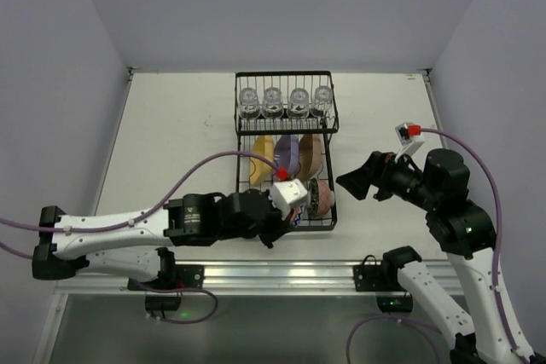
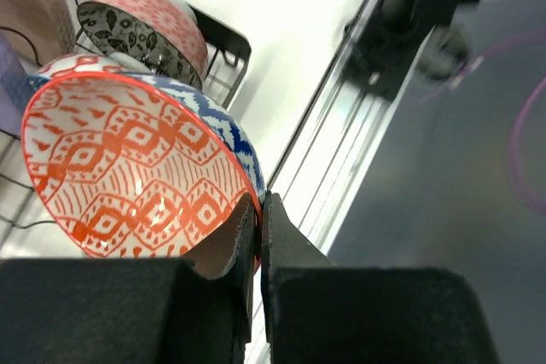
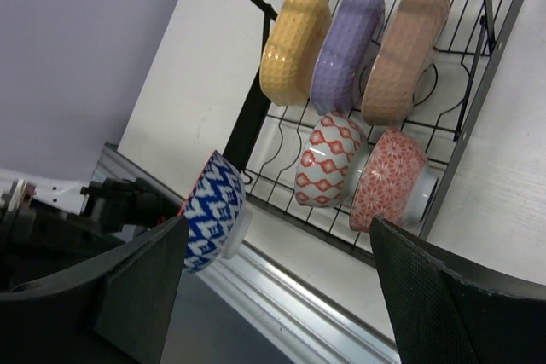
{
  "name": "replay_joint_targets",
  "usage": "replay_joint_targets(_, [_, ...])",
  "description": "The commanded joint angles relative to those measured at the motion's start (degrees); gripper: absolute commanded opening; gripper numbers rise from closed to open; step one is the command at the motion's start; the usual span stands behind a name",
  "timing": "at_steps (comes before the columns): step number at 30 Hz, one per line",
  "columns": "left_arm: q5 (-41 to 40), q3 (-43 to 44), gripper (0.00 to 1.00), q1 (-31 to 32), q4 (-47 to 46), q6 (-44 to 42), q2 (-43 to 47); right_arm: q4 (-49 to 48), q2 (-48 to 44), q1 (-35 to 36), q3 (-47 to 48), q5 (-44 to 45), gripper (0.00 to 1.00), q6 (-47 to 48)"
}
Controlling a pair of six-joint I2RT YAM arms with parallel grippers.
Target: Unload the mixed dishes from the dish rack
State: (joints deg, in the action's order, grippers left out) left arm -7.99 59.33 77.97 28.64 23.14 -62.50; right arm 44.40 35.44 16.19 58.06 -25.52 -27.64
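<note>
My left arm (image 1: 128,223) lies low, stretched from its base at the left toward the right. The left gripper (image 2: 258,210) is pinched on the rim of the blue bowl (image 3: 213,210), 1 finger inside and 1 outside. My right arm (image 1: 452,219) stands folded at the elbow. The right gripper (image 1: 354,181) points left, its 2 fingers spread wide and holding nothing.

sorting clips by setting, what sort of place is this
Probably a robot lab test cell, not a kitchen: white table boxed in by blank walls, two arms bolted to a metal rail, the left tool holding a blue bowl by a dish rack.
</note>
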Motion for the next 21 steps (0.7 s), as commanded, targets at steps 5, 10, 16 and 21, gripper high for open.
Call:
replay_joint_targets(5, [-25.5,9.7,0.00,16.9,9.5,-19.6,-16.3,10.0,3.7,5.1,2.9,1.5,0.83,3.3])
replay_joint_targets(10, [-24.0,14.0,0.00,17.3,9.9,-26.6,-23.8,13.1,5.9,13.6,0.7,7.7,0.75,2.3])
replay_joint_targets(16, [-18.1,17.6,0.00,17.2,12.0,-30.4,-26.3,14.3,12.4,30.1,-1.7,18.6,0.72,-3.1])
replay_joint_targets(21, [-13.4,18.9,0.00,17.2,12.2,-31.5,-25.0,11.7,16.1,36.5,-3.3,21.3,0.56,-4.9])
